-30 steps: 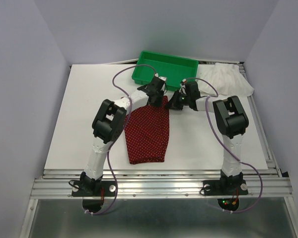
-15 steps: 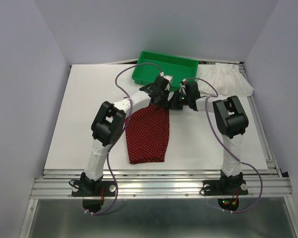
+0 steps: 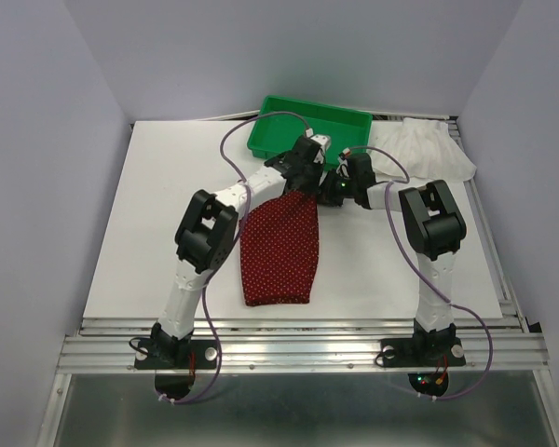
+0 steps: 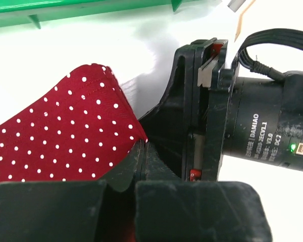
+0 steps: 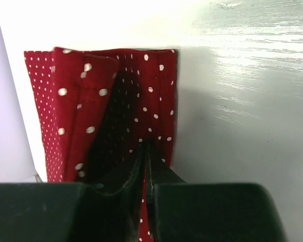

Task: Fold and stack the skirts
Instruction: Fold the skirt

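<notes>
Green tray (image 3: 303,124) at counter's (image 3: 168,205) far edge; white ruffled skirt (image 3: 429,149) beside it. Left fingers (image 4: 55,212), right fingers (image 5: 202,212): both pinched shut on dark red dotted skirt (image 3: 279,247).

Dotted red skirt (image 3: 279,250) spread flat, far edge pinched between the fingers (image 5: 160,182); ruffled white skirt (image 3: 430,149) bunched well right.

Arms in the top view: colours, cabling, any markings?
Both the left arm and right arm have white links, bulky black joint housings and a purple cable looping alongside. Fingers are matte black. The right arm's wrist motor reads DAMIAO, with a green light.
</notes>
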Controlling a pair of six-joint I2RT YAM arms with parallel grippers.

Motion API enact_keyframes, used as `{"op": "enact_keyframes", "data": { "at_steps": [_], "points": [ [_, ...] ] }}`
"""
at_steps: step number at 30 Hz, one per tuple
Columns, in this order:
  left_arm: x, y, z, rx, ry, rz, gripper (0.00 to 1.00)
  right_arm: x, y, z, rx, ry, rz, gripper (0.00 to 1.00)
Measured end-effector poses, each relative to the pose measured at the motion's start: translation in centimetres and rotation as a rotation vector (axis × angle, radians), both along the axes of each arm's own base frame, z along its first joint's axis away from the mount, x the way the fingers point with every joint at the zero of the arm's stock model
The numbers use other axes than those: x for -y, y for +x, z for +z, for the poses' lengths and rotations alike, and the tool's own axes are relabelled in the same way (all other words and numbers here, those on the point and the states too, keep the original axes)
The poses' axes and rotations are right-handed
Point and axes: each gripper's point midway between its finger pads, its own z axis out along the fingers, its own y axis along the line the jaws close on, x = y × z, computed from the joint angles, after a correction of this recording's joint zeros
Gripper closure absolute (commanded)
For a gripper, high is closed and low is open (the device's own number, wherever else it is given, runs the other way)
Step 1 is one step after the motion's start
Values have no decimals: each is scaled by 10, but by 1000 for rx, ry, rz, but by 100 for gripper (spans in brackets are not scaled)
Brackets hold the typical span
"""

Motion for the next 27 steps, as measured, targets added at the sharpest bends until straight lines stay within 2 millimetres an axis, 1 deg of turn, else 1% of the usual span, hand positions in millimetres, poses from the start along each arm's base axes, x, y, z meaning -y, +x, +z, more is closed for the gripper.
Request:
{"op": "enact_keyframes", "data": {
  "at_steps": [2,4,8,15,19,21,24,25,27],
  "points": [
    [3,1,-5,-8,-2,-8,100,0,0,0,4,2,-1,89],
    [4,0,-16,-23,7,-13,100,0,0,0,6,3,-1,89],
    [0,1,-32,-47,28,-9,100,1,1,0,7,5,-6,87],
    [1,3,-31,-47,3,-23,100,3,2,0,8,6,-13,83],
    [4,5,-30,-53,-34,-35,100,9,2,2,3,-29,-35,80],
    [6,4,-33,-60,-53,-43,100,15,-3,3,-16,-63,-45,80],
    [2,-1,-44,-86,-61,-47,100,22,-12,6,-53,-104,-53,77],
    [0,-3,-47,-96,-62,-47,100,23,-16,8,-64,-107,-51,73],
    [-2,-7,-54,-115,-64,-49,100,23,-20,16,-69,-106,-47,70]
  ]
}}
